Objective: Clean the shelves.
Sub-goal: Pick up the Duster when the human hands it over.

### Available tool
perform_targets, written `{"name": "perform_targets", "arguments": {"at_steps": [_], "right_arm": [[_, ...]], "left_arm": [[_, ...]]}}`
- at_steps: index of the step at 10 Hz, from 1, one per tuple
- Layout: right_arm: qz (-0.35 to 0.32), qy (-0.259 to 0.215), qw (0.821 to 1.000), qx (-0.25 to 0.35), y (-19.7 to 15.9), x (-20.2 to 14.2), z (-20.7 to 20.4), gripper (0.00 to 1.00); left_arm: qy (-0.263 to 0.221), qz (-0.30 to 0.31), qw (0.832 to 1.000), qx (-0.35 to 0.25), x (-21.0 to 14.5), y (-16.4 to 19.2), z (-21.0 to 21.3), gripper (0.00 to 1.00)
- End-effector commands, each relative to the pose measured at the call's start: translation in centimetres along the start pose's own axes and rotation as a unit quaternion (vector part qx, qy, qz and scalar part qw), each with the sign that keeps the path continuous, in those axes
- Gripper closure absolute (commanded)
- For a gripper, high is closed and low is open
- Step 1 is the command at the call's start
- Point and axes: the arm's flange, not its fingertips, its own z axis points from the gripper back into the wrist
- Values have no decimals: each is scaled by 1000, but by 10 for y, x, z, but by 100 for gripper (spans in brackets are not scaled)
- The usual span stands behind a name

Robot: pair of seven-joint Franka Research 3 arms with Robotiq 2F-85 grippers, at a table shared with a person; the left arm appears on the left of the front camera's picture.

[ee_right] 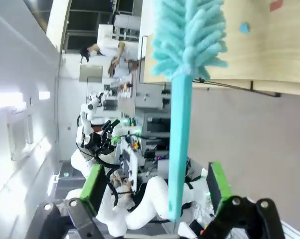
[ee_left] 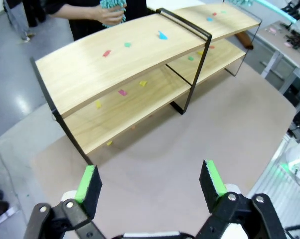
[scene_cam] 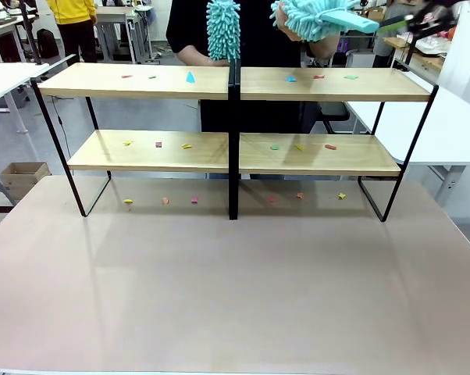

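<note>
The shelves stand across the far half of the beige table, four wooden boards on black frames, with small coloured scraps on both tiers and on the table beneath. Behind them a person holds two teal fluffy dusters: one hangs upright over the centre post, the other points its handle right. That handle lies between the fingers of my right gripper, which is open and not touching it. In the front view my right gripper is at the top right. My left gripper hovers open over the table before the shelves.
The bare beige tabletop stretches in front of the rack. White tables flank it at left and right. A cardboard box sits on the floor at left. Other workbenches and people show farther off.
</note>
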Motion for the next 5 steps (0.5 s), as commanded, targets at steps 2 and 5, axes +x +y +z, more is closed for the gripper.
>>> {"name": "perform_targets", "arguments": {"at_steps": [2,5], "right_arm": [[-48,24,999,-8,-5,33,-17,0],[-49,57,997,10,-8,32,-25,0]], "left_arm": [[-1,0,1000,-1,0,-1,0,0],[-1,0,1000,-1,0,-1,0,0]]}}
